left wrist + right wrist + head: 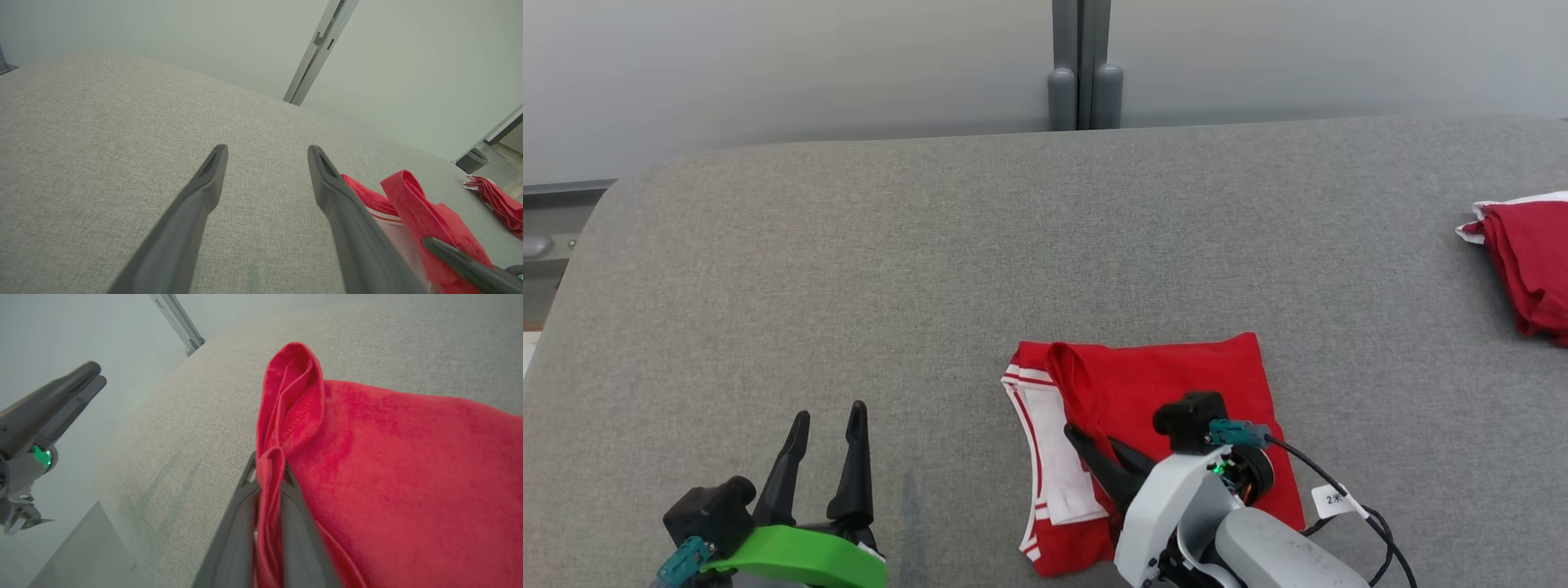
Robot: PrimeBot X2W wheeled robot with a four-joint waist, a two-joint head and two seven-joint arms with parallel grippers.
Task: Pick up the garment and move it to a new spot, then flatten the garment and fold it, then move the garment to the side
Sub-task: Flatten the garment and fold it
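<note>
The red garment (1176, 384), folded with its white striped trim showing, lies on the grey padded table (849, 269). The right wrist view makes plain what the head view half hides: the right gripper (269, 469) pinches a raised fold (fingers closed on cloth). The left gripper (829, 412) sits well apart, fingers spread and holding nothing. Another red pile (1531, 261) is cut off at the frame's right edge.

Grey fabric-topped table (931, 269) here, rounded at its far left corner. Ahead of the left end effector (830, 412) it's bare cloth, with a faint dark streak (911, 506) just to that end effector's right. Under the right end effector (1088, 437) lies the red garment (1176, 376), folded to a rough square. There's white-and-red trim along its left side, and one ridge is lifted off the surface. Well off to that end effector's right sits a heap of red cloth (1531, 269).
</note>
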